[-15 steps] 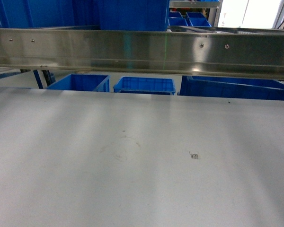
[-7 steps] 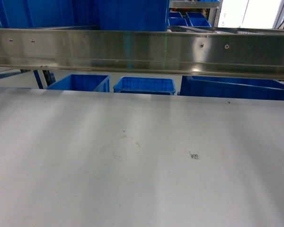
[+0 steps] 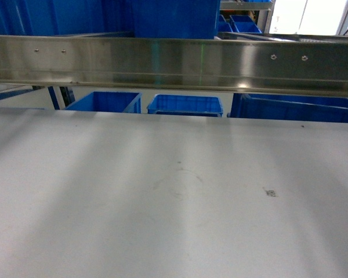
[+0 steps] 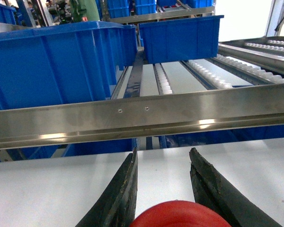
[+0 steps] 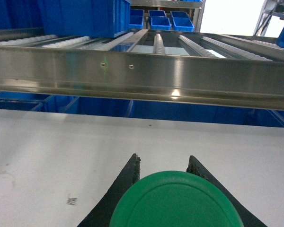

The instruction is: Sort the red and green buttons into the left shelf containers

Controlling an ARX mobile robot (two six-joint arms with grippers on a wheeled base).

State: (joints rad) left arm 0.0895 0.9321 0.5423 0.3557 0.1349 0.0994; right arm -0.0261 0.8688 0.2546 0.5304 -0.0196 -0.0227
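Note:
In the left wrist view a red button [image 4: 180, 215] shows its wide cap at the bottom edge, between the two black fingers of my left gripper [image 4: 163, 152], which is shut on it. In the right wrist view my right gripper [image 5: 163, 157] is shut on a green button [image 5: 175, 201], whose round cap hides the inner faces of the fingers. Both grippers hover over the white table, facing the shelf. Two deep blue containers [image 4: 52, 66] [image 4: 180, 35] stand on the shelf behind the steel rail. Neither gripper shows in the head view.
A long steel rail [image 3: 174, 61] crosses the front of the shelf above the white table [image 3: 133, 220]. Roller tracks [image 4: 213, 75] run back on the shelf. Smaller blue crates [image 3: 188, 104] sit below the rail. A small printed marker [image 3: 270, 192] lies on the table.
Everything in the head view has slid to the right by a small amount, so the camera has shifted left. Nothing on the table has moved.

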